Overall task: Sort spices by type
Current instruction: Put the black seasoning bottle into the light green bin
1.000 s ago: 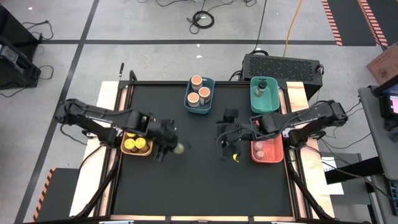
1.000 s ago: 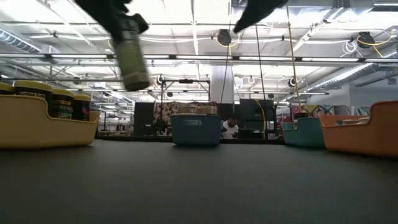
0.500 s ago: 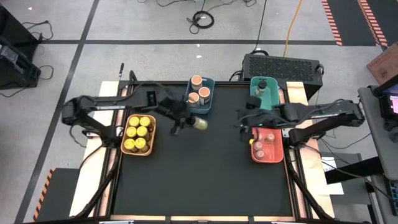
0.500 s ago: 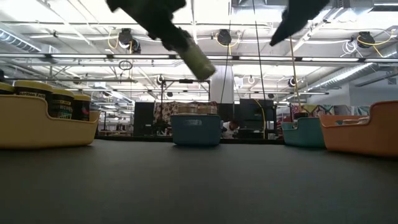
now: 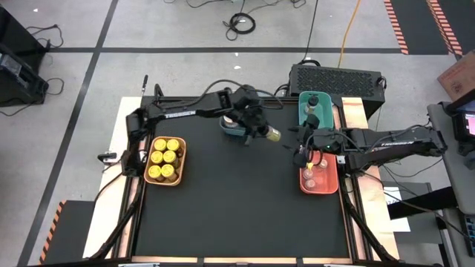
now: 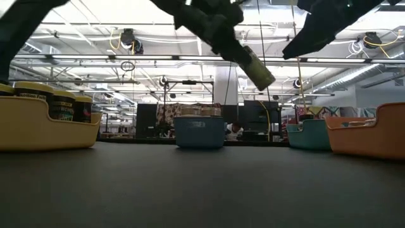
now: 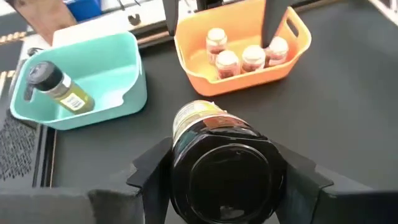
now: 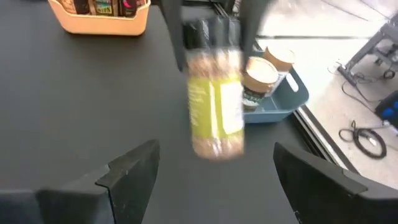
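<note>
My left gripper (image 5: pixel 261 132) reaches across the far middle of the table and is shut on a small dark-lidded olive spice jar (image 5: pixel 273 135), in mid-air between the blue bin (image 5: pixel 231 127) and the teal bin (image 5: pixel 315 113). The low view shows this jar (image 6: pixel 256 66) tilted, high above the table. A second olive jar (image 7: pixel 59 87) lies on its side in the teal bin. My right gripper (image 5: pixel 303 152) is open and empty at the left rim of the orange-red bin (image 5: pixel 319 178), which holds several pinkish-topped jars (image 7: pixel 242 56). My left gripper pinches the olive jar between its two fingers (image 7: pixel 152 174), one on each side of the jar's body just below the black lid (image 7: pixel 221 180). The jar is lifted clear and tilted, with its lid end toward the wrist and its base pointing toward the table's right.
A yellow bin (image 5: pixel 165 160) of yellow-lidded jars sits by the left edge. Peach-topped jars (image 8: pixel 267 68) stand in the blue bin at the far middle. The dark mat (image 5: pixel 237 215) stretches across the near half. My two arms are close together near the teal bin.
My left gripper has carried the olive jar from beside the yellow bin toward the far right, past the blue bin and toward the teal bin; the jar has tipped from near upright to slanted. My right gripper has moved right and toward the far edge, to the orange-red bin.
</note>
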`<state>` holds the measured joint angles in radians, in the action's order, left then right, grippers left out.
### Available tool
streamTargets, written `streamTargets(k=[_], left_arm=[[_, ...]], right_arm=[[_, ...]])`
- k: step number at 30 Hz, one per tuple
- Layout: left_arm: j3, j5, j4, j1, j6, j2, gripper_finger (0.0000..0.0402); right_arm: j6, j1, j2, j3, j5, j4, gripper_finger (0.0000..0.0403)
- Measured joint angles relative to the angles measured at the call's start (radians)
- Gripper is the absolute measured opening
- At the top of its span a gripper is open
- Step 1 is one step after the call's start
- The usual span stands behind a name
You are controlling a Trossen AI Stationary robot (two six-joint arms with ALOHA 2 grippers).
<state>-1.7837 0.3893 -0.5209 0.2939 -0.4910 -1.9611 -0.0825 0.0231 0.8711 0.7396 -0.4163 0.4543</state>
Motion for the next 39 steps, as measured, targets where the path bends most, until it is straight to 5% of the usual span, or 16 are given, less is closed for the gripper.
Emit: streamTargets(k=[4,17,22,32,39], left_arm=[[-0.106,0.003,-0.047,-0.002,-0.034,-0.07,0.0214],[-0.112,0.026,-0.071,-0.008,-0.101,-0.07,0.0214],[-0.112,0.035,-0.067,-0.007,-0.145,-0.069,0.0214],[-0.112,0.036,-0.07,-0.008,-0.151,-0.068,0.0214],[-0.112,0.036,-0.067,-0.008,-0.151,-0.068,0.0216]], right_arm=[[0.058,0.0,0.015,-0.021,0.003,-0.058,0.0309],[0.254,-0.104,0.161,-0.021,0.012,-0.23,0.0309],[0.268,-0.158,0.205,-0.021,0.144,-0.276,0.0309],[0.279,-0.204,0.214,-0.021,0.229,-0.315,0.0308],[0.273,-0.206,0.214,-0.021,0.241,-0.316,0.0262]])
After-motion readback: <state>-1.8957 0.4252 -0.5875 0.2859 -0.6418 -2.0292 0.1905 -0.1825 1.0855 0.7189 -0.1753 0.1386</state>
